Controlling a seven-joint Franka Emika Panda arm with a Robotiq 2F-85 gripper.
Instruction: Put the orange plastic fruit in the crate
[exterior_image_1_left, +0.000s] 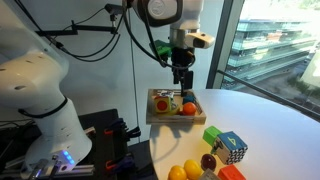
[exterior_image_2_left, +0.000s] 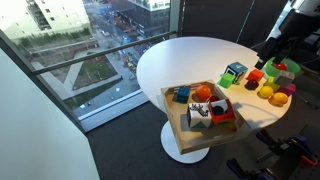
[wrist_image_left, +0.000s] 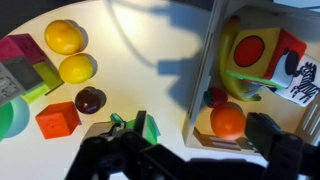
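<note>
The orange plastic fruit (wrist_image_left: 228, 121) lies inside the crate (wrist_image_left: 200, 88), in the corner by its light wooden wall. It also shows in both exterior views (exterior_image_1_left: 188, 109) (exterior_image_2_left: 203, 93). The crate (exterior_image_1_left: 170, 119) (exterior_image_2_left: 171, 112) stands on the round white table. My gripper (wrist_image_left: 200, 132) is open and empty. It hangs well above the crate (exterior_image_1_left: 181, 76), and the orange fruit shows between its two fingers from above. In an exterior view the gripper (exterior_image_2_left: 274, 52) is at the right edge.
The crate also holds a small dark red fruit (wrist_image_left: 214, 98), a red and white toy block (wrist_image_left: 258, 50) and other toys. On the table outside it lie two yellow fruits (wrist_image_left: 62, 36) (wrist_image_left: 77, 68), a dark red-purple fruit (wrist_image_left: 90, 100), an orange cube (wrist_image_left: 57, 119) and other coloured cubes (exterior_image_1_left: 224, 143).
</note>
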